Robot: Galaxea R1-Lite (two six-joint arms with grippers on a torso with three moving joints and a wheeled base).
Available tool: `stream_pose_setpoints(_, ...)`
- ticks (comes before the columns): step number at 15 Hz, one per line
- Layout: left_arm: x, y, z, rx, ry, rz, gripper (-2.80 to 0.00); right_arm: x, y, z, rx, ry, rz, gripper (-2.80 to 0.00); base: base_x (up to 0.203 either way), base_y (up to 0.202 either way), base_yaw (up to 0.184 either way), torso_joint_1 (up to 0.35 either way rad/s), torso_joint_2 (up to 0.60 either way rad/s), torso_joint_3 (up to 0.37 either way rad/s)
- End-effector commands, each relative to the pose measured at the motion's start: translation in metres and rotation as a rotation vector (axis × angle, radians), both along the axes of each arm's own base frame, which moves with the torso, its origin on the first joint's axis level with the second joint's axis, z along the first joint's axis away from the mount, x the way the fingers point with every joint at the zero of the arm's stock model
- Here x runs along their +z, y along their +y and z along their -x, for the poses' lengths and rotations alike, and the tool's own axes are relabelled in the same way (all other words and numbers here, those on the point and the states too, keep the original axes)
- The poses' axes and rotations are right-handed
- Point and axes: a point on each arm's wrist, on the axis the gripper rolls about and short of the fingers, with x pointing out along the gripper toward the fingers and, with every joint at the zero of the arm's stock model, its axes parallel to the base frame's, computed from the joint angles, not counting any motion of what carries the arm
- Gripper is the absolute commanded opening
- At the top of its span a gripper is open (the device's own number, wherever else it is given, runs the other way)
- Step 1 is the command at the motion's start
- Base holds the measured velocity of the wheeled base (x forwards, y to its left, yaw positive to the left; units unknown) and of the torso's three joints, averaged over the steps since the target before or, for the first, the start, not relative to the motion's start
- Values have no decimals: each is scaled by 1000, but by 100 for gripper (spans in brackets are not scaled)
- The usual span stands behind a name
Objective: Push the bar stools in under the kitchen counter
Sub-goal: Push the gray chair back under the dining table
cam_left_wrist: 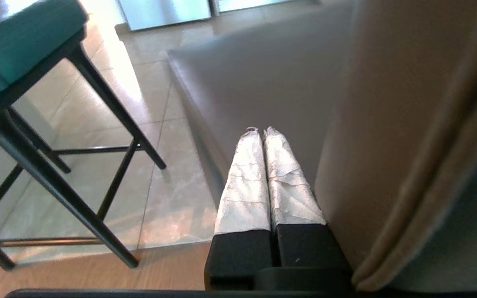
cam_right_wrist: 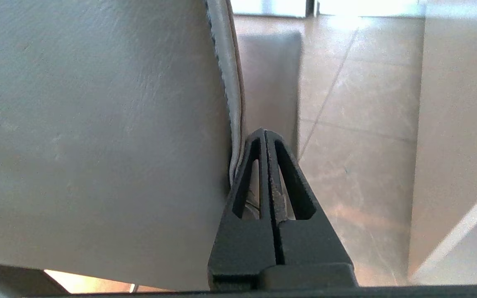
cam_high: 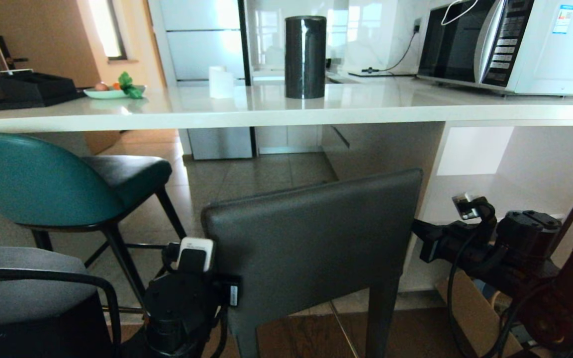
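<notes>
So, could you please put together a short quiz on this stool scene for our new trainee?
1. True or false: both grippers have their fingers shut.
2. Which stool do the two grippers flank? A) the teal stool B) the grey stool C) neither
3. Fill in: the tall black cylinder stands on the ____.

Key
1. True. The left gripper and the right gripper both show fingers pressed together, each beside an edge of the grey backrest.
2. B. One arm sits at each side of its back.
3. Counter, left of the microwave.
</notes>
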Motion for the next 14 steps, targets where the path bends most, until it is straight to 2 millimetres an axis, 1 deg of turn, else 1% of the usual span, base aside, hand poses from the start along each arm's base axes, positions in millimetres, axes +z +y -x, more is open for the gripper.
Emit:
stream_pose_setpoints(1,3,-16,21,-99,-9,14,-280,-11,-9,-6,-25,25,4,-280,0,0,0,0,0,0)
stream_pose_setpoints(2,3,-22,23,-118,-14,17,-280,-14,-14,-9,-41,33,5,-280,0,0,0,0,0,0)
stream_pose_setpoints(3,2,-25,19,-114,-20,21,-280,-17,-17,-10,-50,40,6,-280,0,0,0,0,0,0)
stream_pose_setpoints(6,0,-34,-4,-82,-54,16,-280,-25,-20,-14,-61,62,10,-280,0,0,0,0,0,0)
stream_pose_setpoints(8,-3,-44,-20,-71,-77,16,-280,-30,-22,-16,-66,73,13,-280,0,0,0,0,0,0)
stream_pose_setpoints(10,-7,-54,-30,-70,-79,16,-280,-32,-26,-17,-80,72,26,-280,0,0,0,0,0,0)
stream_pose_setpoints(11,-7,-56,-33,-73,-83,20,-280,-33,-29,-16,-86,73,31,-280,0,0,0,0,0,0)
stream_pose_setpoints(14,-10,-46,-44,-44,-76,19,-280,-34,-29,-12,-87,73,38,-280,0,0,0,0,0,0)
